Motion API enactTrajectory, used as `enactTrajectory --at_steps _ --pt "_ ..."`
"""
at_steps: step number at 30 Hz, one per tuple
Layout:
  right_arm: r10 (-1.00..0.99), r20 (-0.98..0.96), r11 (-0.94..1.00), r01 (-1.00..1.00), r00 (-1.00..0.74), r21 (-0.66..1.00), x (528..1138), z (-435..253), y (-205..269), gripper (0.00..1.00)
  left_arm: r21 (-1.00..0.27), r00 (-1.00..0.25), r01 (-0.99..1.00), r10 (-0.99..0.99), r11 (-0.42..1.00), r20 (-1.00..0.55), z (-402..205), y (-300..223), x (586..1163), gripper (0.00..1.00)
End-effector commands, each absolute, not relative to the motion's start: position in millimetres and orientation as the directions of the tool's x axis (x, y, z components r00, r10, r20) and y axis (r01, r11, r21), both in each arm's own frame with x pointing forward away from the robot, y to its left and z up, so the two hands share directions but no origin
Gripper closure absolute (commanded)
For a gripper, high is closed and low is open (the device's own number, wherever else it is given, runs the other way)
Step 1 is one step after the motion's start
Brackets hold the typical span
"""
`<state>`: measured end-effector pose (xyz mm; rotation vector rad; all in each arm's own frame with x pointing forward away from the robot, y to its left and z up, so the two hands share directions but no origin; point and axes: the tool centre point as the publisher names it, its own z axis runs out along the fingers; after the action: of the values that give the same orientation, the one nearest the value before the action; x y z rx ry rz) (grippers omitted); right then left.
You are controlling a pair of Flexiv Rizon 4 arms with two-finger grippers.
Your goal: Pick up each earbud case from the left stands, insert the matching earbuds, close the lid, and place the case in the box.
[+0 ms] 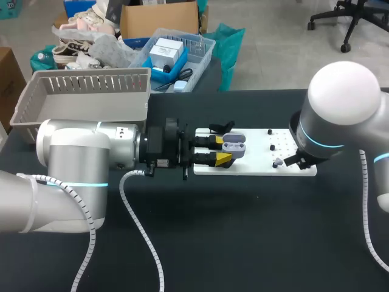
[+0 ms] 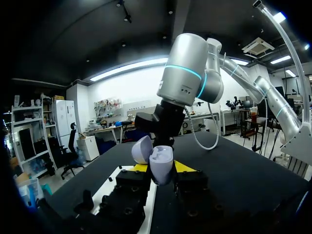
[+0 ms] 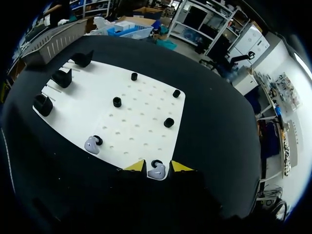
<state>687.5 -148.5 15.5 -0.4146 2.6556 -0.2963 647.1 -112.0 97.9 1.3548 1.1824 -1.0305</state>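
Head view shows the left arm point(image 1: 79, 158) stretched right over the table to the left part of the white board point(image 1: 261, 167). The right arm point(image 1: 340, 109) stands over the board's right end, and the grey box point(image 1: 85, 82) sits at the far left. The left gripper point(image 1: 222, 150) is clamped on the case point(image 1: 234, 146), whose lid stands open, just above the board. In the right wrist view the right gripper point(image 3: 157, 165) straddles one earbud point(image 3: 157, 171) near the board's near edge; whether it already grips cannot be told. A second earbud point(image 3: 91, 145) lies just to its left beside a black peg. The pick likely calls for a centred, gentle squeeze and a straight lift. The left arm should hold the case level with its opening facing up.
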Motion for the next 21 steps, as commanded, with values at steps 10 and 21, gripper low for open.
enactTrajectory --at_steps 10,21 --pt "-0.332 -0.385 0.931 -0.233 -0.861 -0.282 686.6 17.8 -149.4 1.00 0.154 0.152 0.988 0.118 0.002 -0.981 97.6 -112.6 647.3 1.00" --pt "-0.376 -0.412 0.922 -0.289 -0.830 -0.257 672.4 79.5 -136.6 1.00 0.154 0.152 0.988 0.118 0.002 -0.981 97.6 -112.6 647.3 1.00"
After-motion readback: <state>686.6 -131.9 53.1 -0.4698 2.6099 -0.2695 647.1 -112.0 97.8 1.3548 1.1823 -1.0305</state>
